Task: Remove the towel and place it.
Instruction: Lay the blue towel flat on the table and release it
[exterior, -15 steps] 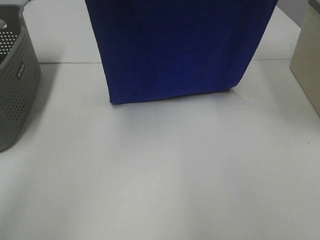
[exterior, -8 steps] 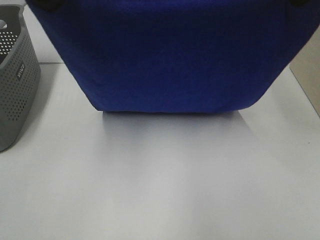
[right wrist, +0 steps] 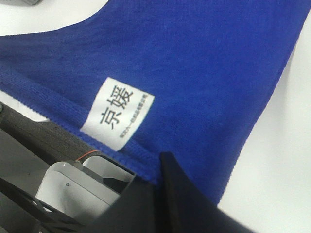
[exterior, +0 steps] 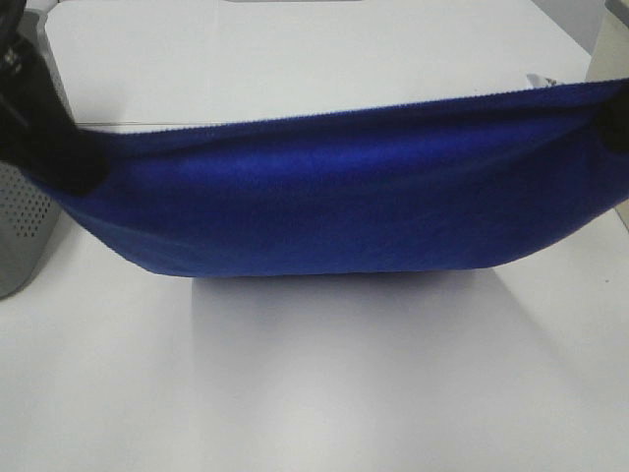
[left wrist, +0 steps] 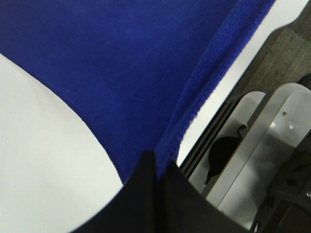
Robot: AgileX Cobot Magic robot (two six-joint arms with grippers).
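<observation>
Towel (exterior: 334, 197) stretches between left fingers (left wrist: 141, 194) and right fingers (right wrist: 182, 194), corners pinched.

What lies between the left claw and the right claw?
Only the blue towel, its top edge stretched from the left claw to the right claw, as the exterior high view shows.

- The towel (exterior: 334, 202) spans the desk (exterior: 324, 383) from left edge to right edge, sagging over its middle.
- The left tool (left wrist: 159, 167) pinches the towel's left corner.
- The right tool (right wrist: 158, 167) pinches the right corner, beside the tag (right wrist: 118, 112).
- The basket (exterior: 20, 226) stands at the desk's left edge.
</observation>
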